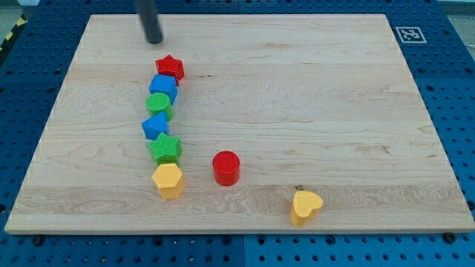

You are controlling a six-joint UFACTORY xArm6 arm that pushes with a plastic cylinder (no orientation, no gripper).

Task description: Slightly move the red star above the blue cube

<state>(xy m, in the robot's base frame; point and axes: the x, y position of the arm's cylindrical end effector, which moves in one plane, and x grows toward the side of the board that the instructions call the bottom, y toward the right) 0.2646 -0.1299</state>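
Red star [170, 67] sits at the top of a curved column of blocks on the view's left, touching the blue cube [163, 87] just below it. Going near to far: yellow heart [306, 206] lies closest to the view's bottom edge, right of centre; red cylinder [225, 167] and yellow hexagon [168, 179] a bit farther up, apart from each other. Column then climbs w/ green star [165, 147], blue block [155, 124] (shape unclear), green cylinder [159, 104], blue cube, red star. My tip [154, 39] is moving beyond the star, up-left of it, w/ a small gap; it's a plain rod, no jaws to open or shut. Surface is a light wooden board [312, 104] on a blue perforated bench [445, 44]; a fiducial marker [407, 34] sits at the board's top-right corner.
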